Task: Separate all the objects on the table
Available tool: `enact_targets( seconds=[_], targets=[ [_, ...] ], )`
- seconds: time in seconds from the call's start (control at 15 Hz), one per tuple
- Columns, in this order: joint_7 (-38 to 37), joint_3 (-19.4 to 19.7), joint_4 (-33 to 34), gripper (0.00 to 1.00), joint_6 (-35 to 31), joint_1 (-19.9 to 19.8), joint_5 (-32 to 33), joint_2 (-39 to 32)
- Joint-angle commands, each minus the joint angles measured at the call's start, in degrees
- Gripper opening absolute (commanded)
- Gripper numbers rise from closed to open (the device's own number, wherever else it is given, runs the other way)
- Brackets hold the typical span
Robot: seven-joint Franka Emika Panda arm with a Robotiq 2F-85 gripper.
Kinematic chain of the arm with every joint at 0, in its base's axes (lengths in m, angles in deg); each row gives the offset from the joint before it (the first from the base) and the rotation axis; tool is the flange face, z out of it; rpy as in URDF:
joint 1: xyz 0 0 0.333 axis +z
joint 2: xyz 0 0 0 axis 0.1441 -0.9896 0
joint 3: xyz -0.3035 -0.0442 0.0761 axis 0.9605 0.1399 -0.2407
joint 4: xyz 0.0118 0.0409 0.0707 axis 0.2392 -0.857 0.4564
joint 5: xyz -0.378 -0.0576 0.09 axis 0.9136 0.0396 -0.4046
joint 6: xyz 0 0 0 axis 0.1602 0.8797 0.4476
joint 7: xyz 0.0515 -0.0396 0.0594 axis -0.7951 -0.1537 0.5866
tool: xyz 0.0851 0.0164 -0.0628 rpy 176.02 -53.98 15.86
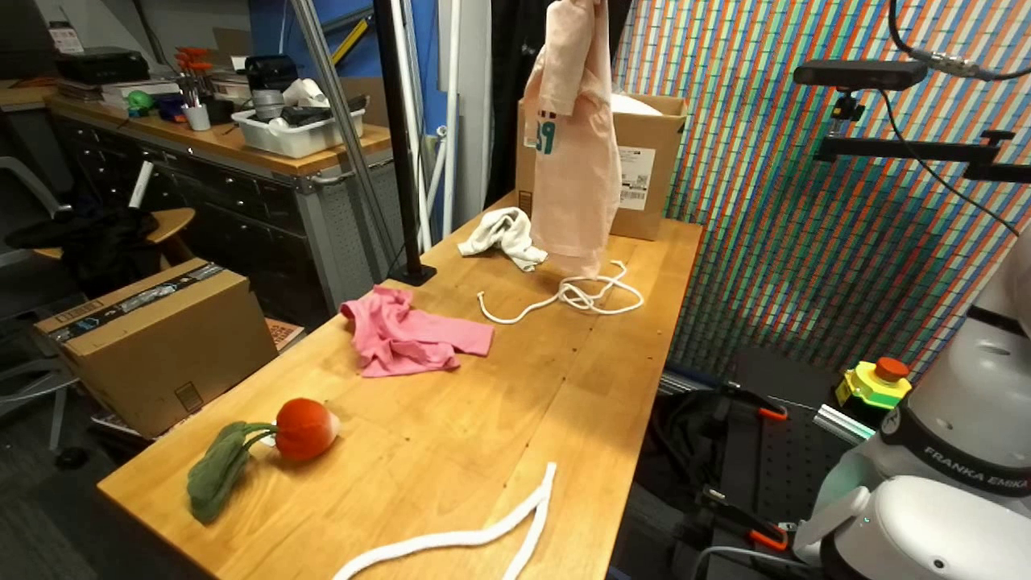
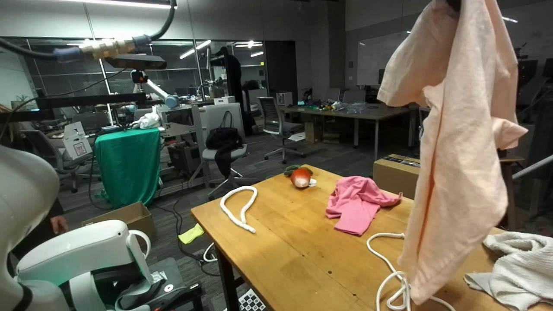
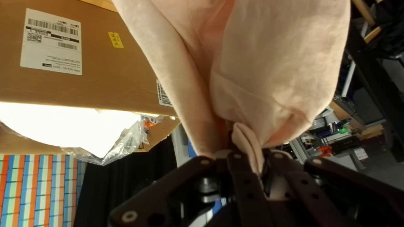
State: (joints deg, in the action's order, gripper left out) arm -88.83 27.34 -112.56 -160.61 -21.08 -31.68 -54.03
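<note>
The jaws are clamped on a gathered fold of the peach garment [image 3: 277,63]; fabric runs in between them. The garment hangs lengthwise above the counter [image 1: 483,419], toward the end where the cardboard box [image 3: 94,91] stands. Step in hand, as judged: isolating this garment from the other 5 loose items; lifting appears complete, placement does not. Contact between its lower edge and the looped white cord [image 1: 580,303] cannot be confirmed. Next move: probably hold the hem clear of the cord and the nearby white cloth [image 1: 503,232], traverse to a bare stretch of counter, lower, then release. Do not drape fabric over the outlying 3 items: the pink cloth [image 1: 407,338], the plush radish [image 1: 302,431] and the thick white rope [image 1: 463,538], all lying apart from each other.
</note>
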Motion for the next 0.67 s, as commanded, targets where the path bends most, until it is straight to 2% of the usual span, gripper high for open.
enact_targets(
  seconds=[0.0,0.33,0.6],
  targets=[
    [8.13,-0.52,0.94,0.05,2.33,3.22,-6.81,1.97],
    [25.01,-0.10,0.75,0.05,9.07,10.18,-20.87,3.12],
    [34.24,0.04,1.42,0.05,14.97,12.54,-27.59,3.86]
  ],
)
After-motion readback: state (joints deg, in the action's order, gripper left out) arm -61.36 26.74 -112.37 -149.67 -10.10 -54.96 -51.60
